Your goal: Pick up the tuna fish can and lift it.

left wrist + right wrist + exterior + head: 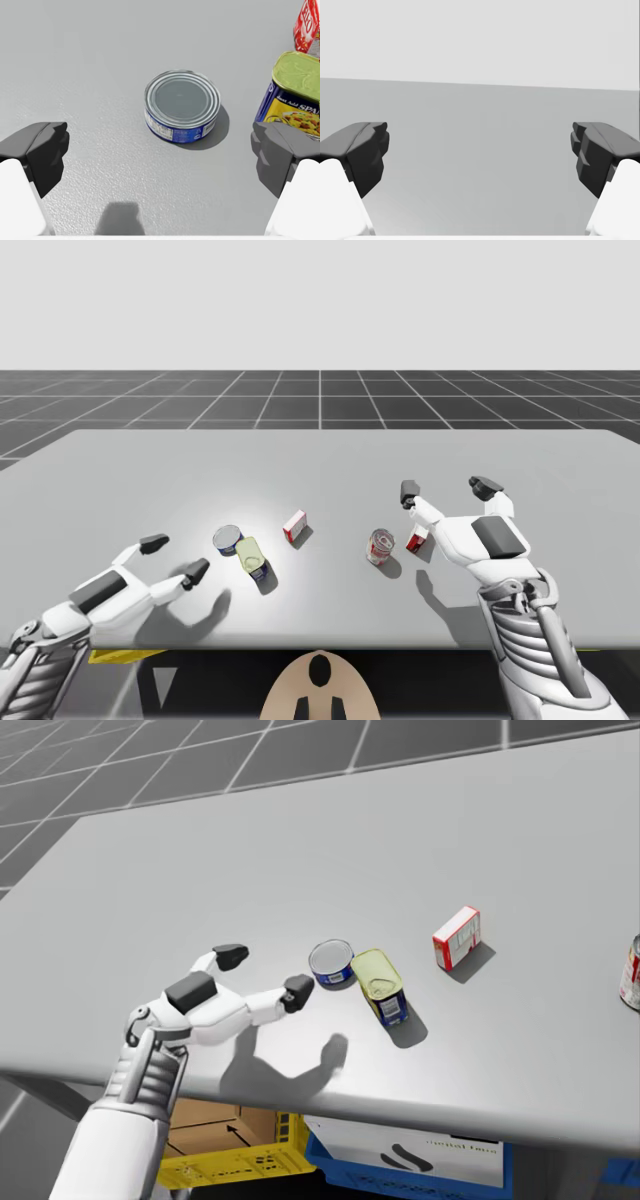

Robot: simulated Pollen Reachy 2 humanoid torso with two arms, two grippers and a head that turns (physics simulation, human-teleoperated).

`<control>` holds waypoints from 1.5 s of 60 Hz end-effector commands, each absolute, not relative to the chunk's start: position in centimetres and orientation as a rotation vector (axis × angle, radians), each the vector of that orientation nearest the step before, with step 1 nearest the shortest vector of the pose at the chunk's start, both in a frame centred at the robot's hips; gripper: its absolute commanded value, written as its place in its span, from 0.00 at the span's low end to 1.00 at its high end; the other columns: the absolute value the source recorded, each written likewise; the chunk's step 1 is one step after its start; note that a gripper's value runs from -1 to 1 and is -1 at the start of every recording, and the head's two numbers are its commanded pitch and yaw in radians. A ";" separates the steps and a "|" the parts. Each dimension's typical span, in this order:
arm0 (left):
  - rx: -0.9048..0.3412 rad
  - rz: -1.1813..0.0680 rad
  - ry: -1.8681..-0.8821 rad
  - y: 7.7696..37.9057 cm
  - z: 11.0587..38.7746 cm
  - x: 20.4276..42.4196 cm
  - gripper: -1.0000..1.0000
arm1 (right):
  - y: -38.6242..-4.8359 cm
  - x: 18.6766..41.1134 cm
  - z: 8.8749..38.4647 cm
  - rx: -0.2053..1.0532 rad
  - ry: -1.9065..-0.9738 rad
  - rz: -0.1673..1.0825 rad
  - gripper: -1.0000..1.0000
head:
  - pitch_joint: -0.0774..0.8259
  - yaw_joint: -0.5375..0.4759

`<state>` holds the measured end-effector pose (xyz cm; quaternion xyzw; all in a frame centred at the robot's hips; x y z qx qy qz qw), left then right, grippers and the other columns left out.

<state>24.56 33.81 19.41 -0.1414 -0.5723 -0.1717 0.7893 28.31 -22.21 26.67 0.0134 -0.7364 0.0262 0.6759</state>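
The tuna can [182,106] is low and round, with a blue label and a silver lid; it stands upright on the grey table [330,465]. It also shows at the table's left middle in the high view [228,539] and the head view [331,962]. My left gripper [174,558] [264,975] [160,155] is open, a short way before the can, with nothing between its fingers. My right gripper [446,490] [480,155] hovers open over the right side of the table, facing bare tabletop.
A yellow-green rectangular tin [254,558] [381,984] [295,95] stands a little to the right of the tuna can. A red and white box [295,526] [457,937] stands further right. A red soup can [381,547] and a small red box [418,537] sit under my right hand.
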 end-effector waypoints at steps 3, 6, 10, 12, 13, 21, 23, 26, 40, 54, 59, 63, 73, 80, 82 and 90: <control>-0.297 -0.396 -1.173 32.5 17.4 26.1 0.00 | -22.1 28.3 26.6 0.036 -1.657 0.052 0.00 | 0.85 0.91; -0.280 -0.410 -1.162 32.0 17.2 26.7 0.00 | -22.1 28.3 26.6 0.036 -1.659 0.051 0.00 | 0.85 0.91; -0.270 -0.423 -1.153 31.5 16.9 27.5 0.00 | -22.1 28.3 26.6 0.037 -1.659 0.050 0.00 | 0.85 0.90; -0.261 -0.426 -1.152 31.3 16.8 27.7 0.00 | -22.1 28.3 26.7 0.040 -1.659 0.048 0.00 | 0.85 0.90; -0.262 -0.431 -1.143 30.9 16.7 28.1 0.00 | -22.1 28.3 26.7 0.041 -1.659 0.048 0.00 | 0.85 0.90; -0.241 -0.445 -1.126 29.7 16.3 29.4 0.00 | -22.1 28.3 26.7 0.043 -1.660 0.046 0.00 | 0.85 0.89; -0.235 -0.448 -1.127 29.5 16.2 29.6 0.00 | -22.1 28.3 26.7 0.041 -1.660 0.047 0.00 | 0.85 0.89; -0.235 -0.457 -1.121 29.0 16.0 30.0 0.00 | -22.2 28.2 26.7 0.040 -1.661 0.046 0.00 | 0.85 0.89; -0.217 -0.474 -1.109 27.4 15.3 31.7 0.00 | -22.2 28.2 26.7 0.038 -1.663 0.044 0.00 | 0.85 0.88; -0.203 -0.475 -1.079 26.7 14.7 31.8 0.00 | -22.4 28.2 26.8 0.035 -1.666 0.043 0.00 | 0.86 0.87; -0.192 -0.479 -1.068 26.6 14.5 31.6 0.00 | -22.4 28.2 26.8 0.033 -1.668 0.041 0.00 | 0.86 0.87; -0.183 -0.473 -1.070 26.7 14.4 31.5 0.57 | -22.4 28.2 26.8 0.033 -1.668 0.040 0.00 | 0.85 0.87; -0.183 -0.474 -1.075 26.7 14.2 31.3 0.99 | -22.4 28.2 26.8 0.033 -1.670 0.038 0.00 | 0.83 0.87; -0.181 -0.483 -1.083 26.7 14.2 31.0 1.00 | -22.4 28.2 26.8 0.032 -1.671 0.037 0.00 | 0.77 0.86; -0.178 -0.485 -1.084 26.7 14.1 31.0 1.00 | -22.5 28.2 26.8 0.031 -1.671 0.037 0.00 | 0.74 0.87; -0.176 -0.487 -1.087 26.8 14.0 30.8 0.99 | -22.6 28.3 26.8 0.031 -1.671 0.036 0.00 | 0.59 0.88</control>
